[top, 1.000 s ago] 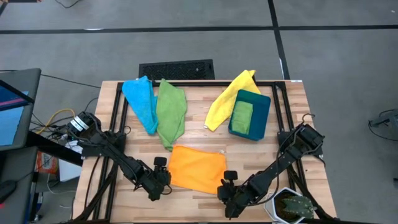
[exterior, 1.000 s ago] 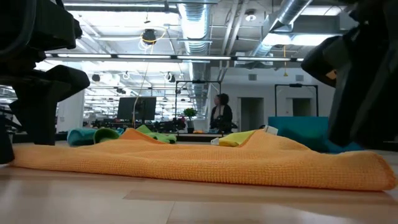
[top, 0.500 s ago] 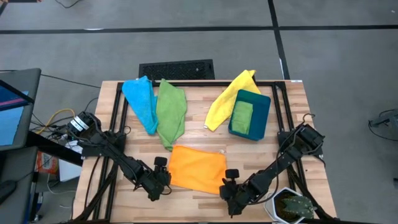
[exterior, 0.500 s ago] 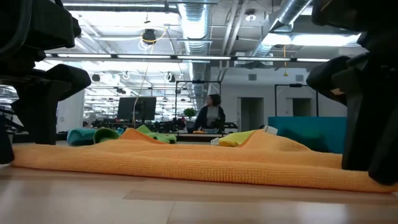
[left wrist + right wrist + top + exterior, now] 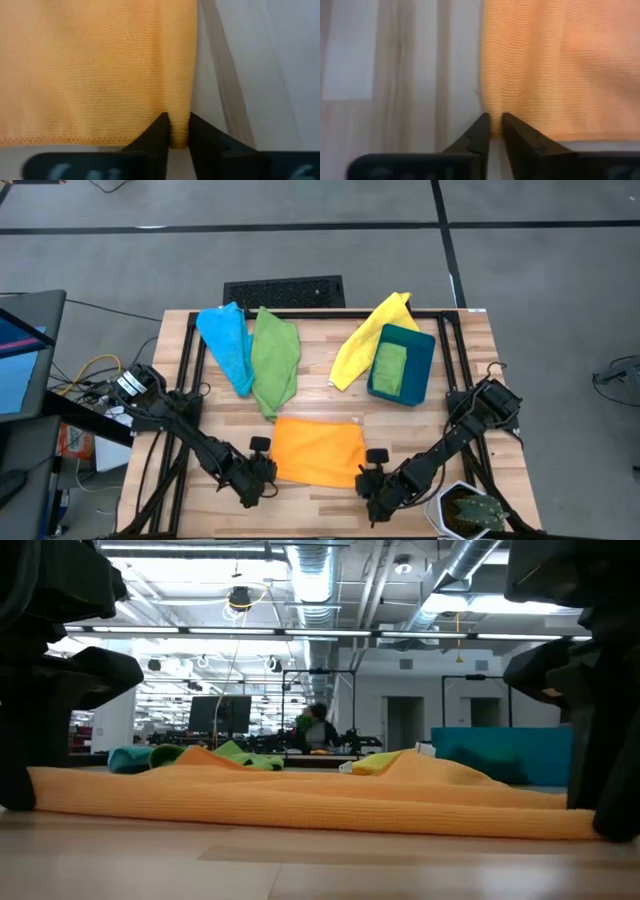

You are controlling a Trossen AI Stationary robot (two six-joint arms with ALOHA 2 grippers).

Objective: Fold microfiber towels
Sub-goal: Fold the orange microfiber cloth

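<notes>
Pinching Both Near Corners of the Orange Towel, Long Axis Running Between the Grippers

Tabletop [image 5: 320, 350]: a wooden surface carrying all the cloths. At its far side lie a light blue towel [image 5: 226, 343], a green towel [image 5: 274, 360] and a yellow towel [image 5: 362, 340], all loosely bunched and unfolded. A dark teal bin [image 5: 420, 365] stands beside the yellow one, with a folded green cloth [image 5: 389, 367] inside it.

Orange towel [image 5: 318, 450]: lies spread flat at the near middle of the tabletop, its far left corner nearly touching the green towel. Its long axis runs side to side, from one arm to the other. In the low view it forms one low band across the tabletop.

Left gripper [image 5: 256, 471]: stands at the towel's near left corner. The left wrist view shows its two fingers pressed together on a raised pleat of orange cloth at the edge.

Right gripper [image 5: 373, 483]: stands at the near right corner. The right wrist view shows its fingers likewise closed on the towel's edge.

Assessment: each arm is nearest its own corner, and the bulk of the towel lies forward of both grippers, toward the far side. A fold would likely carry the near edge up and over onto the far edge, both corners travelling level. Uneven lift could skew the fold; the pinches look shallow and could slip.
</notes>
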